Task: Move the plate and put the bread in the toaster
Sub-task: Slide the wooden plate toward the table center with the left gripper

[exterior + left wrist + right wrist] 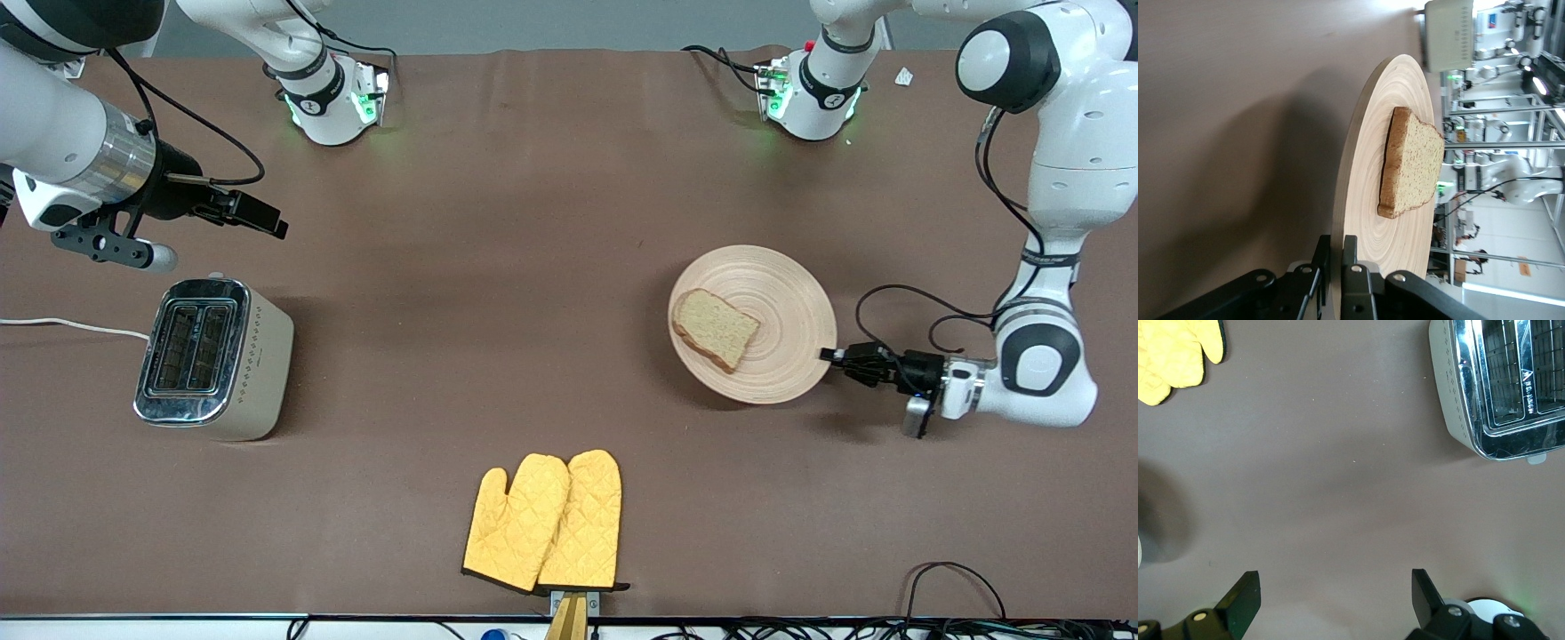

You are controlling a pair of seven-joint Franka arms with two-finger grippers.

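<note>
your left pincer (831, 356) clamps the plate (782, 307) rim, centre-right of frame; bread (716, 328) aboard; toaster (213, 358) far left, under the wide right pincer (258, 218).

bread (717, 328) on plate (782, 302), toaster (213, 358) at right arm's end.

Robotics lab, staged as a kitchen counter

A brown-covered table (551, 267) carries two bolted arm bases (333, 107), trailing cables (951, 578) along its edge, and metal racks with other robot rigs (1518, 133) show past it.
</note>
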